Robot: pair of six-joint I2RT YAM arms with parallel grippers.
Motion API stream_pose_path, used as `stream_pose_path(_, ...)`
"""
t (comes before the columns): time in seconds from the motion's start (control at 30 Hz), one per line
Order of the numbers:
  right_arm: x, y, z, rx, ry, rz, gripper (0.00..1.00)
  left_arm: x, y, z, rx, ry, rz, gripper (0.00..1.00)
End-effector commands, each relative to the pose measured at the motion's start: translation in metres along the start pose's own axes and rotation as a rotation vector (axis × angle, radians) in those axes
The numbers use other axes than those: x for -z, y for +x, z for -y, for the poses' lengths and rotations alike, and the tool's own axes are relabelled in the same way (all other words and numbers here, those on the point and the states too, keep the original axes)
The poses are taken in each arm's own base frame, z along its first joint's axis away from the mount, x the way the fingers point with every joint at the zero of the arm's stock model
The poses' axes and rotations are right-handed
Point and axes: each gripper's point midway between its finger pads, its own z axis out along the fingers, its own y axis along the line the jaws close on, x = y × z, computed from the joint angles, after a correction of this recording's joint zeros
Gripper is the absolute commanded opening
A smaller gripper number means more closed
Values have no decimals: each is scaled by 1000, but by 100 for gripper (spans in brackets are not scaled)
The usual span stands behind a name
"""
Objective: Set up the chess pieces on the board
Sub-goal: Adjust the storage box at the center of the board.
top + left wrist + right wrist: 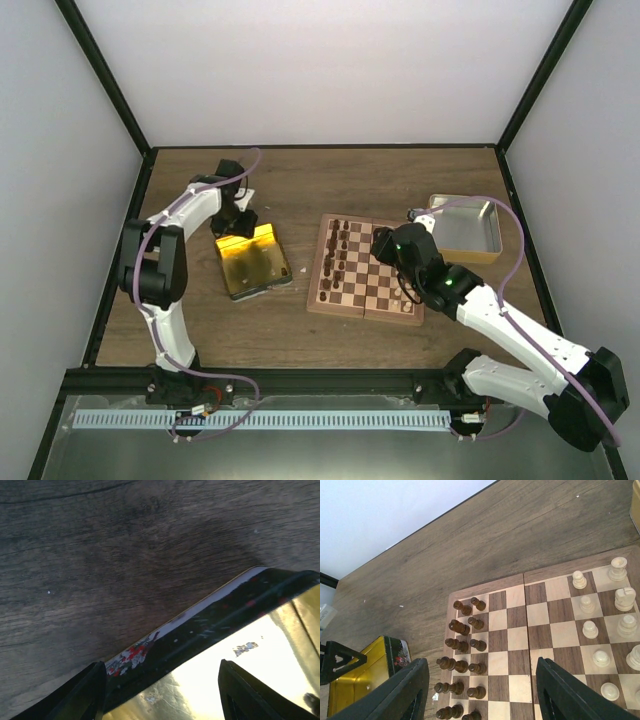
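One fixed top view, two wrist views.
The top camera looks down from the near side on the whole table [300, 180]. The left wrist camera is very close over the gold tin [260, 655] rim. The right wrist camera sees the board [512, 640] from further off, and shares board and gold tin with the top view.

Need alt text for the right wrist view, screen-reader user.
Wooden chessboard from above: dark pieces in two columns at frame left, cream pieces at frame right. The open right hand frames the bottom edge; a gold tin sits far left.
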Motion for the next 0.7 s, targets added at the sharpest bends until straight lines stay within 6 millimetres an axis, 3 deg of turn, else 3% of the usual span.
stream_pose_path(0.0, 6, -15, -10, -20, -28, 39, 60, -6, -9, -6, 5, -37, 0, 63)
stream_pose_path(0.13, 7, -16, -9, -20, -25, 44, 61, -8, -12, -9, 18, -52, 2, 62)
stream_pose_path(0.33, 6, -15, -10, -23, -31, 42, 61, -1, -8, -3, 89, -21, -17, 29)
stream_pose_path(0.47, 4, -15, -13, -14, -34, 37, 61, 5, -6, 0, 126, -6, -17, 24)
stream_pose_path(0.67, 4, -15, -13, -12, -33, 42, 60, -1, 25, -11, 218, -77, -87, 10)
